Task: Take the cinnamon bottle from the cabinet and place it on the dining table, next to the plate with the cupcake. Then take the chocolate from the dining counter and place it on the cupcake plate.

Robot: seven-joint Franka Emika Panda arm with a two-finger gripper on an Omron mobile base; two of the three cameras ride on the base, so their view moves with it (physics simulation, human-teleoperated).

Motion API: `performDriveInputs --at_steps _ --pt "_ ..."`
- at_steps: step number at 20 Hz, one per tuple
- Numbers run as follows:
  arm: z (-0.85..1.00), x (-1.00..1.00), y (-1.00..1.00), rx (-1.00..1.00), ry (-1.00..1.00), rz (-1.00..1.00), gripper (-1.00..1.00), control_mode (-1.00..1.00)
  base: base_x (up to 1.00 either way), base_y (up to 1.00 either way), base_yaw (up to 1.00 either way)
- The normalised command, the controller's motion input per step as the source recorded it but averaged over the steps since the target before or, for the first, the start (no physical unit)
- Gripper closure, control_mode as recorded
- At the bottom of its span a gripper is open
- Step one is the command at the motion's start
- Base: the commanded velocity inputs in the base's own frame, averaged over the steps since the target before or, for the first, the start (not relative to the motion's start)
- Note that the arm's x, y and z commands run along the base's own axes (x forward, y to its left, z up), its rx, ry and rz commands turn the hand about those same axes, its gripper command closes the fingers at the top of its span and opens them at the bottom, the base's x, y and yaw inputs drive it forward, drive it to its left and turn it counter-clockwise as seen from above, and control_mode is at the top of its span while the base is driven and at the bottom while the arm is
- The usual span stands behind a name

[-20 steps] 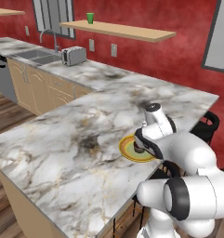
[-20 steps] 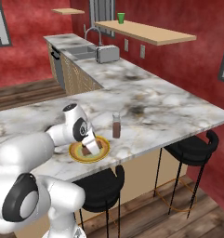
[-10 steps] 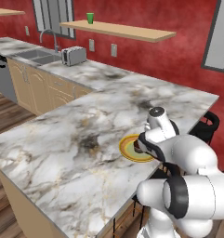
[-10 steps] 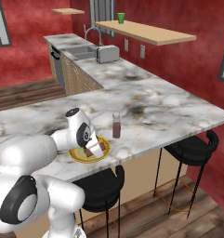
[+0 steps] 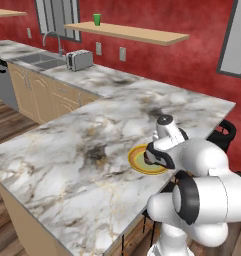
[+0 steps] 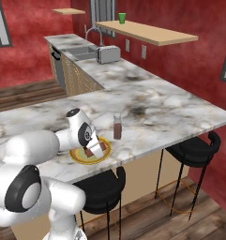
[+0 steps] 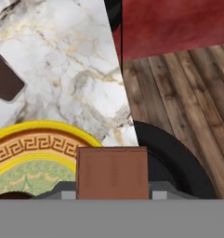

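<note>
Chocolate (image 7: 112,172) sits clamped between the closed-in fingers of the gripper (image 6: 93,149), held low over the yellow plate (image 6: 77,158) so it can be set down there, while the cinnamon bottle (image 6: 117,127) already stands just beside that plate on the dining table (image 6: 170,110).

Glossy white rounded arm (image 5: 207,165) segments, dark joint rings, black end effector (image 6: 92,149) mount.

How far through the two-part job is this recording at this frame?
Done: the slim clear cinnamon bottle stands on the white marble dining table beside the round yellow plate. In hand: the gripper is shut on the flat reddish-brown chocolate bar above the plate. Left: setting it on the plate and releasing.
</note>
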Motion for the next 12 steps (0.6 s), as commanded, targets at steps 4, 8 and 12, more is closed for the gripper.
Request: performDriveInputs --at_steps 4,8,12 --pt "-0.11 0.01 0.01 0.00 0.00 0.00 1.00 -1.00 0.00 0.00 0.00" --pt "-0.08 0.03 0.00 0.00 0.00 0.00 1.00 -1.00 0.00 0.00 0.00" --pt "-0.05 0.07 0.00 0.00 0.01 0.02 1.00 -1.00 0.00 0.00 0.00"
